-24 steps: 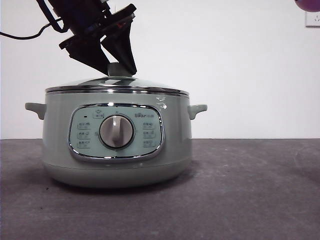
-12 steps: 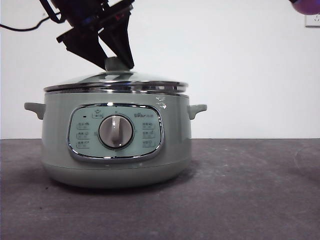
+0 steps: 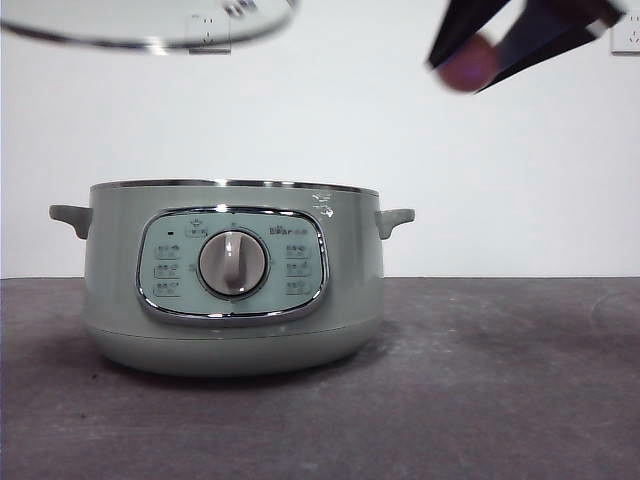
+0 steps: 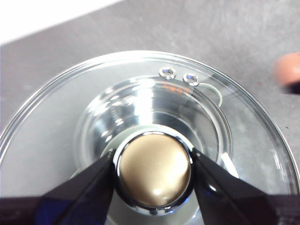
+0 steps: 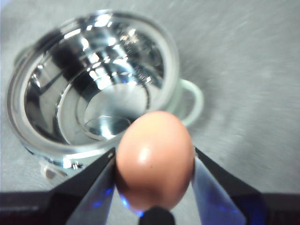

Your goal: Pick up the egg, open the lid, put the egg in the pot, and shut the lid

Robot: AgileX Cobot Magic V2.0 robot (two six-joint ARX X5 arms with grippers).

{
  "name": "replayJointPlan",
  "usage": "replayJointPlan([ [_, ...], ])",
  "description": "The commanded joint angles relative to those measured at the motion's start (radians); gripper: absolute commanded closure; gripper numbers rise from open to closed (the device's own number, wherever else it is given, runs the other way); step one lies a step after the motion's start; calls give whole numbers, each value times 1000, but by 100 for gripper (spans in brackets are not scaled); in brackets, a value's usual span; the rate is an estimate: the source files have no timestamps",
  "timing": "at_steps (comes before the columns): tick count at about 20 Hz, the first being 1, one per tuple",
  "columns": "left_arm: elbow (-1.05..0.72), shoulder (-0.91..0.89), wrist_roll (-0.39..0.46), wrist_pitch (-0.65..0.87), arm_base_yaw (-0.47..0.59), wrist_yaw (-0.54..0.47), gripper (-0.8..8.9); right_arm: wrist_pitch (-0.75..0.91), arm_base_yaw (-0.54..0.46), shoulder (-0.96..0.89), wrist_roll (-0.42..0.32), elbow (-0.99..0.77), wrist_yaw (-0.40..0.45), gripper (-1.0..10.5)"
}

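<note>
The sage-green pot stands uncovered on the dark table, its shiny steel inside bare. My left gripper is shut on the knob of the glass lid and holds it high above the pot. In the front view only the lid shows, at the top left edge. My right gripper is shut on the brown-orange egg. It hangs high, above and to the right of the pot, and looks blurred in the front view. The egg is between its jaws.
The pot's control panel and round dial face the front camera. Small handles stick out at both sides. Dark table surface stretches to the right of the pot, with a white wall behind.
The lid has been lifted off the pot and carried up to the top left. The right gripper with the egg has come down and leftward from the top right corner.
</note>
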Motion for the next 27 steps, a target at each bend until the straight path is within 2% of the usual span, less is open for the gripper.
replayJointPlan([
  [1, 23, -92, -10, -24, 2, -36, 822, 19, 34, 134, -19, 97, -2, 959],
  [6, 23, -225, -37, -137, 2, -57, 822, 19, 103, 433, -57, 329, -2, 959],
  [9, 23, -259, -58, -164, 2, -69, 822, 19, 150, 603, -114, 450, 2, 959],
  [13, 23, -262, -59, -180, 2, -69, 822, 43, 188, 756, -166, 521, 11, 960],
  [17, 23, -262, -62, -180, 2, -68, 822, 56, 195, 825, -191, 521, 57, 959],
  [26, 23, -261, -62, -180, 2, -68, 822, 6, 200, 874, -192, 521, 54, 957],
  [27, 23, -261, -62, -180, 2, -68, 822, -9, 200, 874, -192, 521, 53, 878],
])
